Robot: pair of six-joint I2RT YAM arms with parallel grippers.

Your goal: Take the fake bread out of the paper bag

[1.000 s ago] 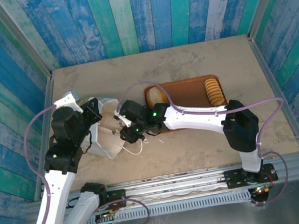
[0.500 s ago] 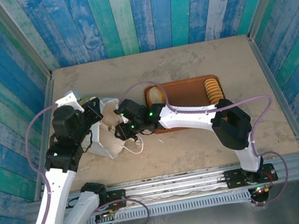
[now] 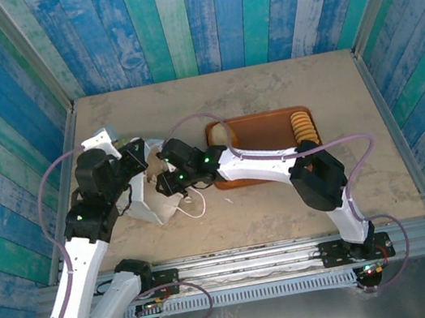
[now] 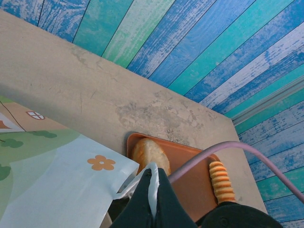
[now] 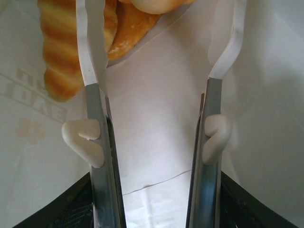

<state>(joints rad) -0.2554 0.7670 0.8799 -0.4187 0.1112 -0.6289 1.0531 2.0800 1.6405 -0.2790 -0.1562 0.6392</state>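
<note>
A mottled beige bench point(image 3: 266, 88) sits boxed in by walls point(image 3: 187, 15) of blue and green painted planks. On its left part is the white paper bag point(image 3: 155, 206), printed in green and orange, its opening toward the right. Right of it, a brown tray point(image 3: 264, 150) carries a pale loaf point(image 3: 221, 135) and a ridged roll point(image 3: 303, 128).

The left arm point(image 3: 82, 260) rises from the near left corner and bends over the bag. The left tool point(image 4: 153, 180) is pinched together on the bag's white upper edge. The right arm point(image 3: 267, 167) stretches leftward from its base at the near right, across the tray's near rim. The right tool point(image 5: 159, 28) is inside the bag, fingers apart with nothing between them. Just ahead of it, bread point(image 5: 61, 47) lies in the bag: a striped golden roll with other pieces beside it.
</note>
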